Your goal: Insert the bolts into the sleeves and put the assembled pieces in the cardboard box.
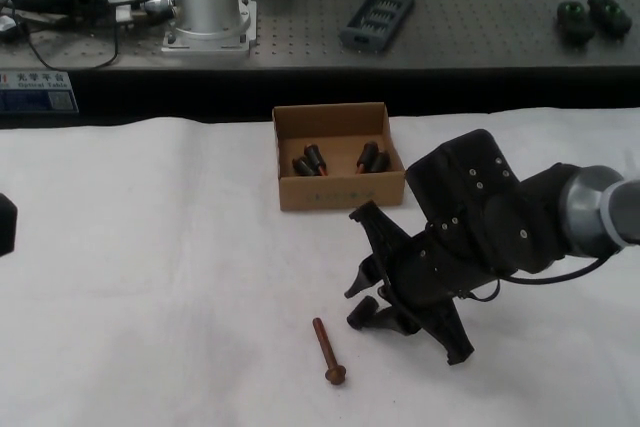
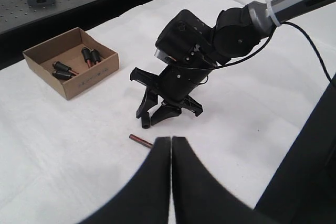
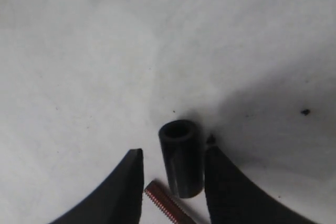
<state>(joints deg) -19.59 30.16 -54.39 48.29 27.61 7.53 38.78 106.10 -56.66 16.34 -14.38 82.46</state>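
The sleeve (image 3: 181,163), a short black tube with a smooth matte wall and open bore, lies on its side on the white cloth (image 1: 150,297), between the fingers of my right gripper (image 3: 173,156). The jaws are spread around it and not yet clamped; one finger is nearly touching it and there is a gap at the other. I judge I am bracketing it this way so a squeeze catches its round wall. On the high view's dial, the coppery bolt (image 1: 327,350) lies at 7 o'clock from the sleeve, its threaded tip just beside it. The cardboard box (image 1: 340,190), at 12 o'clock, holds the assembled pieces (image 1: 312,161). My left gripper (image 2: 171,141) waits with its fingers pressed together, holding nothing.
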